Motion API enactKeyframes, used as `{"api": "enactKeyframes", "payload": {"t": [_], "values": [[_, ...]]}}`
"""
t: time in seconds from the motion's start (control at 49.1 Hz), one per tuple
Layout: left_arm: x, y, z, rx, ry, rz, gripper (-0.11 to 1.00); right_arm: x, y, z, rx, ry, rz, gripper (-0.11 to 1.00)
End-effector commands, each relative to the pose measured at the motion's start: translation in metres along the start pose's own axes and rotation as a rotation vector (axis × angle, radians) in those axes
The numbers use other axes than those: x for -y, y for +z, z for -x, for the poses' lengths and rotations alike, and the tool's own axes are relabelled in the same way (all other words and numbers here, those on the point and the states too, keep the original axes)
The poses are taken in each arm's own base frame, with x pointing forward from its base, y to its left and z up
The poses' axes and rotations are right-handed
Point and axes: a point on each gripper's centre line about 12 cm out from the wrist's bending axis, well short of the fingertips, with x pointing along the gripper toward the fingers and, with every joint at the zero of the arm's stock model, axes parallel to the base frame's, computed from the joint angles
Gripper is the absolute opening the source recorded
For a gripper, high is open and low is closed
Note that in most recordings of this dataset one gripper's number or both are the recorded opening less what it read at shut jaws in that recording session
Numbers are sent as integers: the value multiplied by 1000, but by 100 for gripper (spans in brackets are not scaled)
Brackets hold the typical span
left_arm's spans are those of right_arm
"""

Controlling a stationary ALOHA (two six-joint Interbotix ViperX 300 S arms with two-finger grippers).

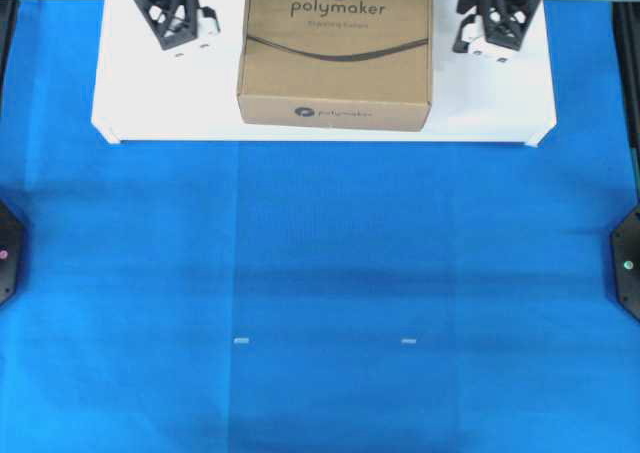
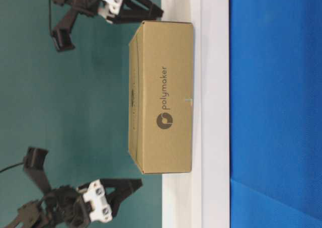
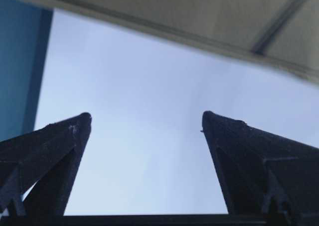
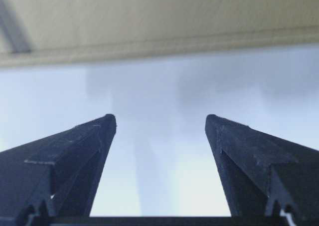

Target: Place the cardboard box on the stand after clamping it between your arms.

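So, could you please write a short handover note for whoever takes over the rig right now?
Left hand: open, empty, over the stand to the left of the box, not touching it.
Right hand: open, empty, over the stand on the box's right, also apart from it.
Box: sits flat on the stand, near its middle, logo up.
Done: the box appears placed and released.
Left: probably only to draw both arms back clear of the stand; no re-grip looks needed.
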Motion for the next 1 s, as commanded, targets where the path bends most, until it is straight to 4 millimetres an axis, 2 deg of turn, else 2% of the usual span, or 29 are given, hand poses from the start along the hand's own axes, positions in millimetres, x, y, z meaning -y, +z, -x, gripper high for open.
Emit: {"api": "enactKeyframes", "payload": {"t": [0.0,0.224,0.367,0.591,0.794,0.978], "values": [[-5,2,27,57,32,11,87,-3,1,31,59,-50,-1,100],[4,-16,61,132,67,26,87,-28,-9,62,125,-74,3,100],[13,-19,82,227,95,13,87,-46,-12,77,185,-104,24,100],[30,-23,100,327,102,26,87,-67,-20,99,287,-160,-17,100],[53,-26,115,422,73,34,87,-94,-31,114,398,-194,-45,100],[69,-34,137,540,54,93,87,-115,-45,139,561,-242,-105,100]]}}
